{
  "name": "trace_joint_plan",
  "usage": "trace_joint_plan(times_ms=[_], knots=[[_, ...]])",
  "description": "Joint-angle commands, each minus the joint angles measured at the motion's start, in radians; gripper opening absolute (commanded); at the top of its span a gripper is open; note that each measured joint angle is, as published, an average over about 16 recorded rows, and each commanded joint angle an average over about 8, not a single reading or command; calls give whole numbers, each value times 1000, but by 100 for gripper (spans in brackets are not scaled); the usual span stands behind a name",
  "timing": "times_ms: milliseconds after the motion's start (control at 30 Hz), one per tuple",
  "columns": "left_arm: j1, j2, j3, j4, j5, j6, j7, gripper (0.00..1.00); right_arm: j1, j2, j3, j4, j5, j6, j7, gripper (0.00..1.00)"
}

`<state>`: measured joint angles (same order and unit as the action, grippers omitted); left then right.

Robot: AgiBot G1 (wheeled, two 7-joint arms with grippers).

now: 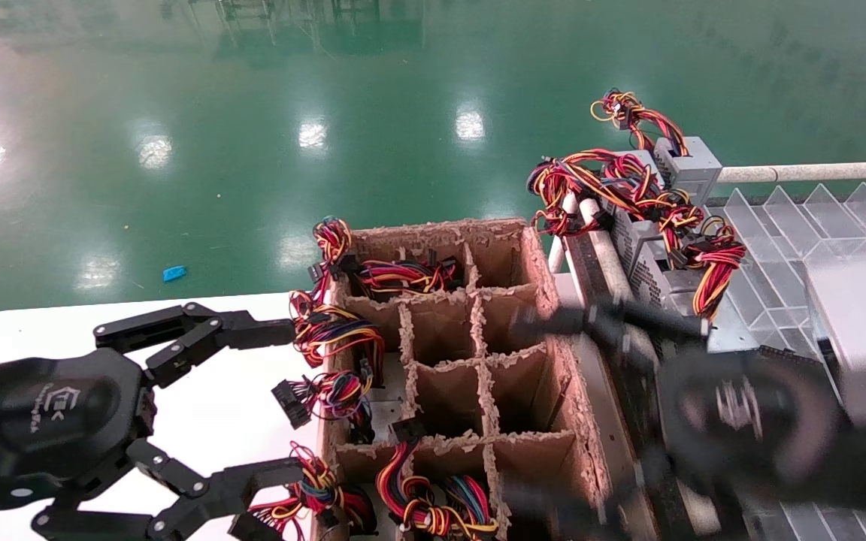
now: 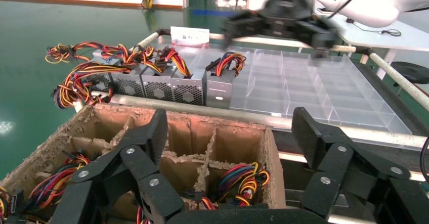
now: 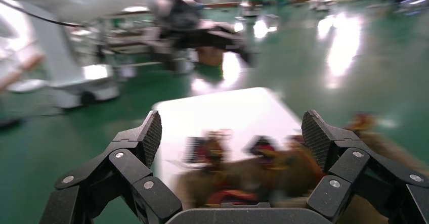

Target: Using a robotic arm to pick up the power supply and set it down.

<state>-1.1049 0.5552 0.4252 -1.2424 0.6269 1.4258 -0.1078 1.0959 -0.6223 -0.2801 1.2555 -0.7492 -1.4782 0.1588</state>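
Right gripper: fingers spread apart, empty, blurred, over the right edge of the cardboard box. Left gripper: spread apart, empty, beside the box's left wall. Power supplies: standing in a row on the clear tray, wires trailing.
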Motion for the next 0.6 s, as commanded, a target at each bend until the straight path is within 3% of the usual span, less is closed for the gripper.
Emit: trace_joint_plan(times_ms=[33,600], knots=[[0,0,0,0,0,0,0,100,-29,15,0,38,25,-24,33,100],[0,0,0,0,0,0,0,100,-32,17,0,42,29,-26,35,100]])
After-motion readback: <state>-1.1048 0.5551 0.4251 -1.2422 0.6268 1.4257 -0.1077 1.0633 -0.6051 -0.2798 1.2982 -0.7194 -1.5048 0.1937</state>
